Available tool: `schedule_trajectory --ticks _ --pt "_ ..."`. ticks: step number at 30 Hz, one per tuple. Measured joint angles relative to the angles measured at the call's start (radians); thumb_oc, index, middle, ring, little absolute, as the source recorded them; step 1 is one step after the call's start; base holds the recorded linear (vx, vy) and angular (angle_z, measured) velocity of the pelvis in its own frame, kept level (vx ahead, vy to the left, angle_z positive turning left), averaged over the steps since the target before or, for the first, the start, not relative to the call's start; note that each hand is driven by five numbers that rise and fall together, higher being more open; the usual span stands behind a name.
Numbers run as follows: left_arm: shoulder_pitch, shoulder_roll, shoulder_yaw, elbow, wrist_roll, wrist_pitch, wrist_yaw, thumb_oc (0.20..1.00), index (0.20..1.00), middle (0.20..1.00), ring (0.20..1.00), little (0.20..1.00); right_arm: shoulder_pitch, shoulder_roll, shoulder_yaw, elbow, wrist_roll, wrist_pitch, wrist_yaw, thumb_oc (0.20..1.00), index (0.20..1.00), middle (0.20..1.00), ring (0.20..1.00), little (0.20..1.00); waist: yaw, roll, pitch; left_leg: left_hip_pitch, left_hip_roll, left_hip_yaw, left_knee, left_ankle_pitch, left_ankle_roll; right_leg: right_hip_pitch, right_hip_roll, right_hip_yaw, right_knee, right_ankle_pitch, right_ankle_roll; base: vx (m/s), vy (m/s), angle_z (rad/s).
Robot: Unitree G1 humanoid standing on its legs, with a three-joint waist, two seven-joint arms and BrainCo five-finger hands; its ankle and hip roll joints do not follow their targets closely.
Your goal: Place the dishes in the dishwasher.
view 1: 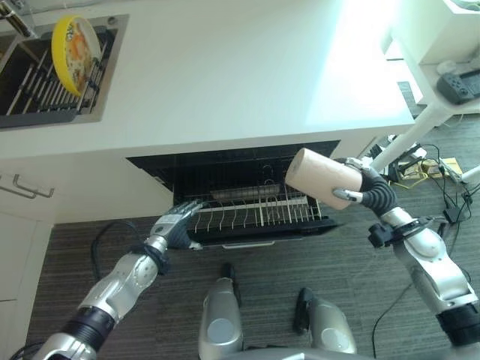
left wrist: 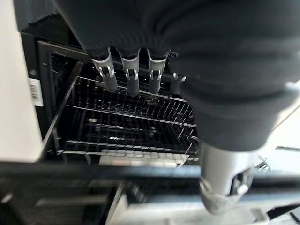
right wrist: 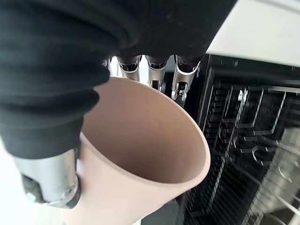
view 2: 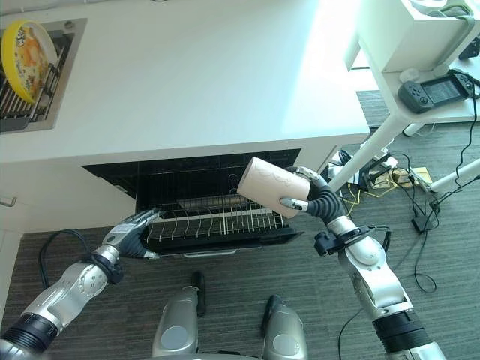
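My right hand (view 1: 365, 191) is shut on a beige cup (view 1: 322, 178) and holds it on its side above the right end of the dishwasher's pulled-out wire rack (view 1: 259, 214). In the right wrist view the cup (right wrist: 145, 159) shows its hollow inside, with fingers (right wrist: 152, 75) curled over its rim. My left hand (view 1: 174, 227) rests at the rack's front left corner, its fingers (left wrist: 129, 77) fairly straight over the wires. A yellow plate (view 1: 75, 45) stands upright in the sink's drying rack (view 1: 41, 90) at the far left.
The white countertop (view 1: 225, 75) overhangs the open dishwasher. White cabinet doors with a handle (view 1: 26, 187) lie to the left. A white desk leg (view 1: 405, 142) and a tangle of cables (view 1: 427, 169) stand on the carpet to the right.
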Motion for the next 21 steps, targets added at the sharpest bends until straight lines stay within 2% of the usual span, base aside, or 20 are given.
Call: schedule_trajectory --ticks 3,5,10,12,14,15,16,17,18,19,20,21 --pt "0.010 0.006 0.012 -0.016 0.016 -0.003 -0.047 1.000 1.000 1.000 1.000 1.000 -0.021 -0.009 0.011 0.009 -0.020 0.008 0.002 0.200 0.200 0.200 0.200 0.200 0.026 -0.008 -0.001 0.029 0.007 -0.001 0.000 -0.002 -0.002 0.045 0.007 -0.010 -0.020 0.001 0.000 0.12 -0.107 0.04" --pt "0.012 0.058 0.010 -0.075 0.040 -0.019 -0.138 1.000 1.000 1.000 1.000 1.000 -0.075 -0.047 0.055 0.040 -0.039 0.043 0.014 0.200 0.200 0.200 0.200 0.200 0.048 -0.032 -0.007 0.029 0.019 0.003 0.030 -0.015 -0.008 0.072 0.015 -0.012 -0.049 0.003 0.004 0.16 -0.078 -0.01" --pt "0.011 0.119 0.000 -0.084 0.040 -0.034 -0.251 1.000 1.000 1.000 1.000 1.000 -0.087 -0.047 0.113 0.049 -0.061 0.066 0.022 0.200 0.200 0.200 0.200 0.200 0.062 -0.059 -0.018 0.048 0.018 0.004 0.055 -0.036 0.000 0.142 0.018 -0.031 -0.126 0.037 0.018 0.11 -0.047 0.03" --pt "0.012 0.122 -0.029 -0.084 0.041 -0.051 -0.287 1.000 1.000 1.000 1.000 1.000 -0.098 -0.047 0.116 0.067 -0.075 0.067 0.024 0.200 0.200 0.200 0.200 0.200 0.076 -0.062 -0.020 0.056 0.020 0.004 0.111 -0.036 0.000 0.201 0.019 -0.034 -0.176 0.057 0.032 0.14 -0.036 -0.01" --pt "0.022 0.122 -0.032 -0.084 0.041 -0.056 -0.305 1.000 1.000 1.000 1.000 1.000 -0.115 -0.046 0.117 0.085 -0.077 0.081 0.018 0.200 0.200 0.200 0.200 0.200 0.086 -0.069 -0.027 0.021 0.034 0.000 0.213 -0.035 -0.002 0.253 0.023 -0.034 -0.226 0.063 0.019 0.14 -0.047 0.01" --pt "0.039 0.123 -0.033 -0.084 0.041 -0.060 -0.317 1.000 1.000 1.000 1.000 1.000 -0.116 -0.043 0.117 0.101 -0.077 0.086 0.017 0.200 0.200 0.200 0.200 0.200 0.089 -0.081 -0.057 -0.019 0.041 -0.001 0.214 -0.056 -0.030 0.261 0.020 -0.034 -0.249 0.066 0.021 0.13 -0.047 0.05" --pt "0.040 0.123 -0.035 -0.083 0.041 -0.061 -0.323 1.000 1.000 1.000 1.000 1.000 -0.118 -0.044 0.115 0.117 -0.077 0.089 0.013 0.200 0.200 0.200 0.200 0.200 0.091 -0.086 -0.060 -0.019 0.047 -0.004 0.166 -0.055 -0.030 0.273 0.018 -0.034 -0.258 0.067 0.023 0.09 -0.033 0.02" --pt "0.044 0.123 -0.045 -0.084 0.043 -0.061 -0.325 1.000 1.000 1.000 1.000 1.000 -0.118 -0.044 0.115 0.133 -0.077 0.094 0.009 0.200 0.200 0.200 0.200 0.200 0.096 -0.080 -0.070 -0.012 0.060 -0.004 0.082 -0.030 -0.032 0.285 0.018 -0.036 -0.263 0.063 0.043 0.08 -0.041 -0.05" --pt "0.047 0.134 -0.058 -0.079 0.047 -0.057 -0.330 1.000 1.000 1.000 1.000 1.000 -0.115 -0.020 0.118 0.150 -0.077 0.107 0.010 0.200 0.200 0.200 0.200 0.200 0.095 -0.098 -0.082 -0.005 0.050 0.013 0.061 -0.010 0.010 0.286 -0.002 -0.032 -0.261 0.059 0.073 0.03 -0.026 -0.09" --pt "0.049 0.160 -0.062 -0.080 0.047 -0.056 -0.332 1.000 1.000 1.000 1.000 1.000 -0.111 -0.016 0.157 0.149 -0.077 0.112 0.011 0.200 0.200 0.200 0.200 0.200 0.102 -0.132 -0.094 -0.010 0.026 0.029 0.072 -0.020 0.025 0.288 -0.024 -0.038 -0.283 0.079 0.089 0.00 0.000 0.00" --pt "0.039 0.177 -0.062 -0.080 0.048 -0.055 -0.332 1.000 1.000 1.000 1.000 1.000 -0.111 -0.009 0.172 0.150 -0.077 0.112 0.013 0.200 0.200 0.200 0.200 0.200 0.104 -0.140 -0.091 -0.017 0.020 0.028 0.096 -0.021 0.034 0.310 -0.023 -0.058 -0.330 0.114 0.091 -0.12 0.000 -0.02" --pt "0.023 0.200 -0.062 -0.082 0.048 -0.055 -0.332 1.000 1.000 1.000 1.000 1.000 -0.118 0.006 0.187 0.149 -0.077 0.112 0.013 0.200 0.200 0.200 0.200 0.200 0.105 -0.140 -0.089 -0.019 0.012 0.028 0.102 -0.026 0.041 0.343 -0.022 -0.077 -0.395 0.156 0.107 -0.17 0.010 0.02"
